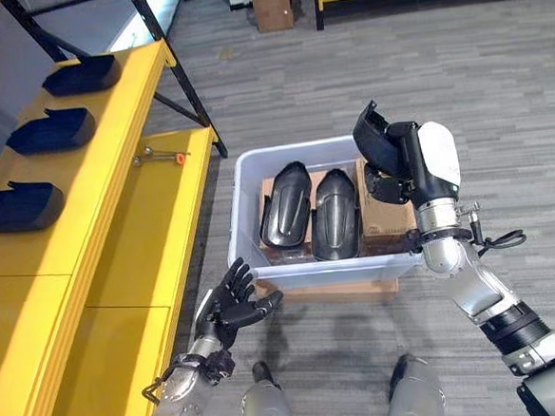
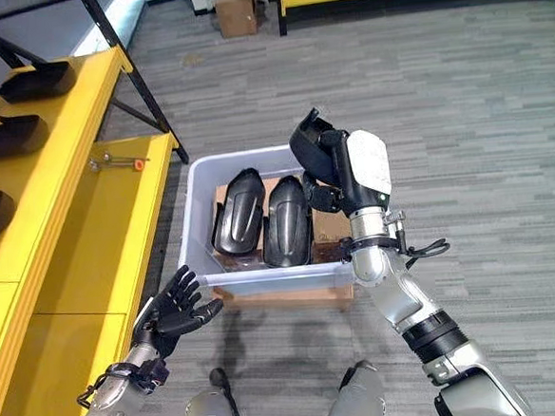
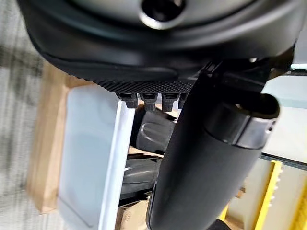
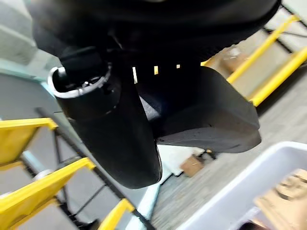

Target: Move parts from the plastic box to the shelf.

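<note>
Parts: three dark ones [image 1: 51, 130] already sit on the yellow shelf [image 1: 112, 162] at left, two [image 1: 309, 215] remain in the plastic box [image 1: 250, 219], my right hand [image 1: 398, 161] has fingers curled round another [image 1: 375, 134] above the box, my left hand [image 1: 235, 301] spread empty.

Black parts [image 1: 309, 215]; translucent white plastic box [image 1: 334, 270]; yellow shelf [image 1: 113, 172].

Three dark parts [image 1: 51, 131] take the far stretch of the yellow shelf's [image 1: 132, 104] middle board; its near stretch lies bare. Two black parts [image 1: 309, 214] fill the plastic box's [image 1: 249, 237] left half, beside cardboard [image 1: 387, 221]. Open floor [image 1: 345, 79] lies beyond
</note>
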